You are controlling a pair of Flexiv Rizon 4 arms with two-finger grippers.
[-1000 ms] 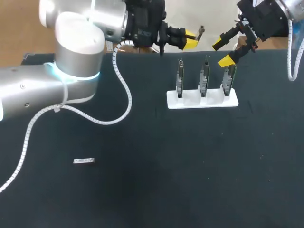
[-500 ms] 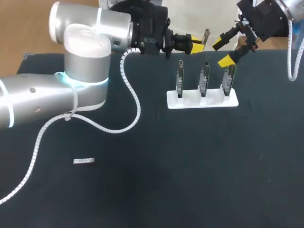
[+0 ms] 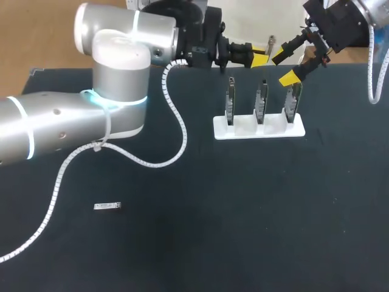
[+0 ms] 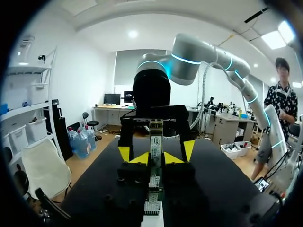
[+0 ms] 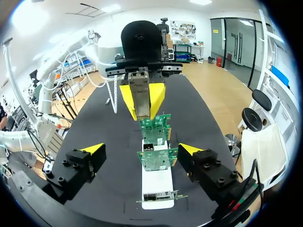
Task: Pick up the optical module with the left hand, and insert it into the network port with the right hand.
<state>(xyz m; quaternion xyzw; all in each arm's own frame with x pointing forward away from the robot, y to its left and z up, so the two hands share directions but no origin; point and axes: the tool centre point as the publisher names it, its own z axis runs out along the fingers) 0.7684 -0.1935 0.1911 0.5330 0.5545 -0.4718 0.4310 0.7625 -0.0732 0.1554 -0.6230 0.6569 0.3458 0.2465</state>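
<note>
The left pincer (image 3: 256,56), clamped on the optical module (image 3: 270,41), hovers over the far edge of the tabletop (image 3: 243,231). The module's long axis runs crosswise to the fingers holding it; the right pincer (image 3: 284,67) waits just beside it with jaws apart, seemingly placed for a handover. Below, three network cards (image 3: 261,100) stand upright in a white rack (image 3: 258,131). A small silver part (image 3: 107,207) lies near left.

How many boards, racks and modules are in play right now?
Boards: 3
Rack: 1
Modules: 2, one lying loose, one in the left gripper
Total: 6
</note>
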